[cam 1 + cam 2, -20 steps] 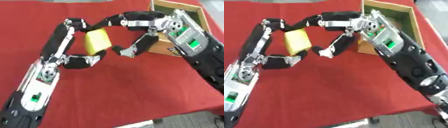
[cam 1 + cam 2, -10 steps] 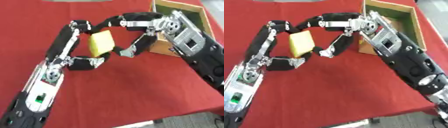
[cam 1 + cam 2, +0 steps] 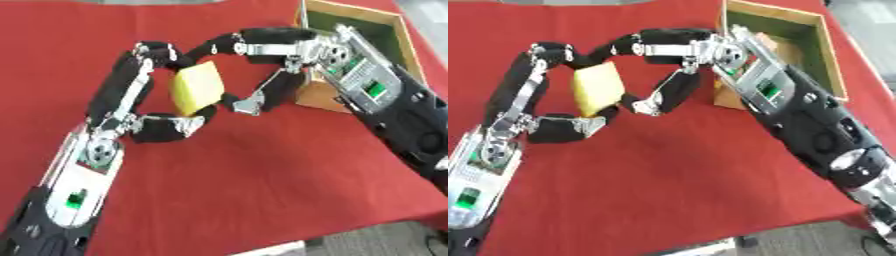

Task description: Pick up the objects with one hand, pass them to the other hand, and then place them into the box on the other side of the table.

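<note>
A yellow block (image 3: pixel 196 88) hangs above the red table, caught between both hands. My left hand (image 3: pixel 163 126) comes up from the lower left, fingers arched over the block's top and thumb curled under its lower edge. From the right, my right hand (image 3: pixel 266 95) reaches in. Its fingers (image 3: pixel 220 46) lie along the block's upper right, and its thumb tip meets the lower right corner. The wooden box (image 3: pixel 776 9) with a green inside stands at the far right, partly hidden behind my right forearm.
Red cloth (image 3: pixel 262 175) covers the table. Its near edge runs across the lower right corner, with grey floor (image 3: pixel 376 240) beyond it. My right forearm (image 3: pixel 807 125) lies along the right side, in front of the box.
My left hand has kept the yellow block about where it was. The right hand has moved slightly left, toward the block.
</note>
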### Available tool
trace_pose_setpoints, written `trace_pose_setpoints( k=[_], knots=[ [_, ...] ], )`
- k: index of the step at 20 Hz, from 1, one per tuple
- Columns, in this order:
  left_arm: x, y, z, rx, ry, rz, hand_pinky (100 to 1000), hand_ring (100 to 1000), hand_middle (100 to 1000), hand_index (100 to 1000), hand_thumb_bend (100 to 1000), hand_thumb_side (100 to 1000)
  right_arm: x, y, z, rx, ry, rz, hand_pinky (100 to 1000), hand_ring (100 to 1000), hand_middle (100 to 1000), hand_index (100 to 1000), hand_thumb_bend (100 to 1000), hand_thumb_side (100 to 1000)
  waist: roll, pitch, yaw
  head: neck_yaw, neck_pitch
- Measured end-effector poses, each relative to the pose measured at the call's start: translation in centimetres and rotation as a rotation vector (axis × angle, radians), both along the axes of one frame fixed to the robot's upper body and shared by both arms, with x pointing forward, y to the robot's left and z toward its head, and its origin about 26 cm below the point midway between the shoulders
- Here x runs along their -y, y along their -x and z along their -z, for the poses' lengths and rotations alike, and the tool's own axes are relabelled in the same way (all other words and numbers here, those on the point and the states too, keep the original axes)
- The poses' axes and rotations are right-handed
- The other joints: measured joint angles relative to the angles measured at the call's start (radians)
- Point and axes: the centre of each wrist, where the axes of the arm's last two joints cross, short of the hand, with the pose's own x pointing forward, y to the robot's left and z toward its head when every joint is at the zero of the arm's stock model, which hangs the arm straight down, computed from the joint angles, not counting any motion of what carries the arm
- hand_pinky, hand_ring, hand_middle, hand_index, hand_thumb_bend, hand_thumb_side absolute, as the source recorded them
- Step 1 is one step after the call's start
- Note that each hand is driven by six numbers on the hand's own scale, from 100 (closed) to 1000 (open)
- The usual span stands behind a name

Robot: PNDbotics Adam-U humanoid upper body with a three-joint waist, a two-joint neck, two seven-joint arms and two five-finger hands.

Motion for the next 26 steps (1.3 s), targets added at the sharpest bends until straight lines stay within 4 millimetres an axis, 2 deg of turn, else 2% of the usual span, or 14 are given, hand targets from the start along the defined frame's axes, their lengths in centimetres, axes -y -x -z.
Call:
trace_pose_setpoints(
  k=[4,8,13,17,22,26],
  knots=[
    [0.03,0.01,-0.01,0.003,0.004,-0.006,624,588,406,521,111,100,-0.09,0.01,0.08,-0.017,0.019,-0.005,1000,1000,884,999,100,424,-0.001,0.0,-0.002,-0.001,0.0],
    [0.32,0.12,-0.12,0.007,0.014,-0.007,624,589,406,522,112,101,-0.13,0.05,0.07,-0.031,0.033,-0.01,1000,1000,808,923,100,463,-0.001,0.002,-0.003,-0.005,0.0],
    [0.53,0.18,-0.06,0.006,0.019,-0.008,624,589,406,525,113,103,-0.06,0.12,-0.08,-0.044,0.025,-0.015,1000,1000,738,867,100,462,-0.001,0.003,-0.004,-0.007,0.0],
    [0.56,0.16,-0.02,0.007,0.022,-0.015,617,586,404,526,114,101,-0.07,0.2,-0.14,-0.06,0.012,-0.028,1000,1000,748,887,100,425,-0.001,0.004,-0.005,-0.008,0.001],
    [0.83,0.24,0.03,0.005,0.028,-0.023,617,586,403,526,117,100,0.14,0.27,-0.24,-0.082,0.004,-0.036,1000,1000,774,944,100,435,-0.001,0.006,-0.008,-0.008,0.002],
    [0.94,0.27,0.05,0.006,0.026,-0.025,616,585,402,526,117,100,0.24,0.38,-0.28,-0.089,0.015,-0.048,1000,1000,781,955,100,388,0.0,0.006,-0.009,-0.008,0.004]
  ],
)
